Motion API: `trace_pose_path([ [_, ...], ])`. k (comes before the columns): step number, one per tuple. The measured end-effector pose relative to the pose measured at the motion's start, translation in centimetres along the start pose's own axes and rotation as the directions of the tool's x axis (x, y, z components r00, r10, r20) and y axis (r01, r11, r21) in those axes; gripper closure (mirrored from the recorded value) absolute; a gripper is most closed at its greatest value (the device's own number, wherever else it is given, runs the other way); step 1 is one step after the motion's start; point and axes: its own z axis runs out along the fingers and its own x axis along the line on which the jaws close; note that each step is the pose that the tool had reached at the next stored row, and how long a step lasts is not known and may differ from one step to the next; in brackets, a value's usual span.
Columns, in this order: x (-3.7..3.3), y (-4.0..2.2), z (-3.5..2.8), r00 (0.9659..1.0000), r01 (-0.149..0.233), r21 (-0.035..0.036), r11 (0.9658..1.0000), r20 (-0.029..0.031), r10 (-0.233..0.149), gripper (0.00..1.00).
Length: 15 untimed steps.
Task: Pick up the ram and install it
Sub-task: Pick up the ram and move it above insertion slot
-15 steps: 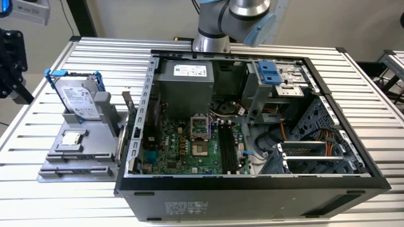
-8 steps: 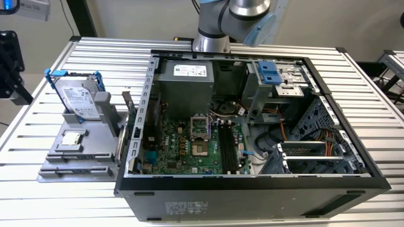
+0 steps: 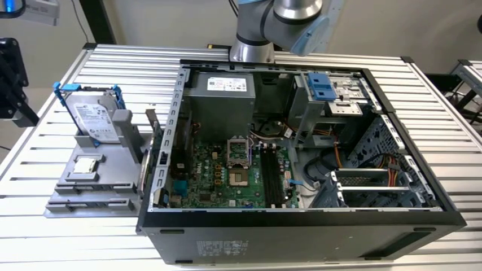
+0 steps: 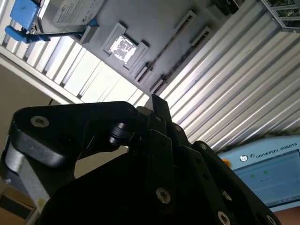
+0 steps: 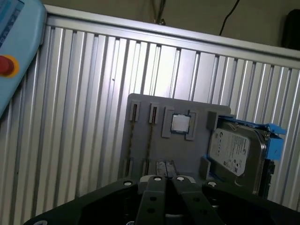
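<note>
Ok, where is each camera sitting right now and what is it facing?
Exterior view: off the arm, high, looking down into the open computer case; the arm shows beyond it.
First wrist view: on the wrist, facing the grey fixture past the gripper.
Second wrist view: on the wrist, facing the same fixture past the gripper's body.
All three share the hard drive.

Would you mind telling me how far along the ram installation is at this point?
Done: nothing yet. The ram is in the tray's narrow slots, and the motherboard's memory slots look empty. In hand: the gripper is shut, holding nothing I can see, and is pointed toward the gray tray. Left: moving the ram from the tray into the memory slots.
</note>
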Motion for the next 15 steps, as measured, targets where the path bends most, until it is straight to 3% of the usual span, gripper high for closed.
trace_pose_path([
  [5,0.59,0.08,0.13,0.9998,-0.021,0.0016,0.9998,0.0002,0.021,1.00],
  [15,0.60,0.08,0.12,0.9998,-0.022,0.0016,0.9998,0.0002,0.022,1.00],
])
